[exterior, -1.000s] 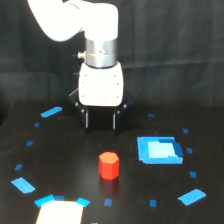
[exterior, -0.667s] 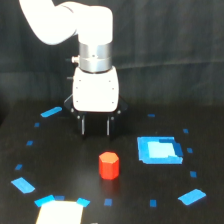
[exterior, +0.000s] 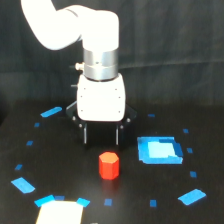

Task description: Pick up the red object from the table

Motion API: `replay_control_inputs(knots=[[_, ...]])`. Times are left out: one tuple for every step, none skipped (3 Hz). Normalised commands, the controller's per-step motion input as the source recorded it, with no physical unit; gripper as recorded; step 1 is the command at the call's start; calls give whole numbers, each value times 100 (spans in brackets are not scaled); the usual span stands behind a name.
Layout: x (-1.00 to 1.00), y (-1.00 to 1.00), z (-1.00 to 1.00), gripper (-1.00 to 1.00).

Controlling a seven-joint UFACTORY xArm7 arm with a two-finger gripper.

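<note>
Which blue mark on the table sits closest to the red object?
The small blue tape piece just below the red object, near the front edge; the large blue square and the other scattered bits lie farther off.

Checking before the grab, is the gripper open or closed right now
Open. The gripper has its two dark fingers hanging apart with a clear gap, above and behind the red object.

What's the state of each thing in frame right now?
gripper: open, pointing down, holding nothing, fingers above and behind the block, not touching it.
red hexagonal block: upright on the table, not grasped.
table: black, carrying the block and the blue markers.
blue square patch: flat on the table, to the exterior view's right of the block, apart from it.
small blue tape pieces: flat, scattered around the block.
</note>
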Motion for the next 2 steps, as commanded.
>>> replay_control_inputs(knots=[[35,-100,-61,94],[-52,-41,-24,-85]])
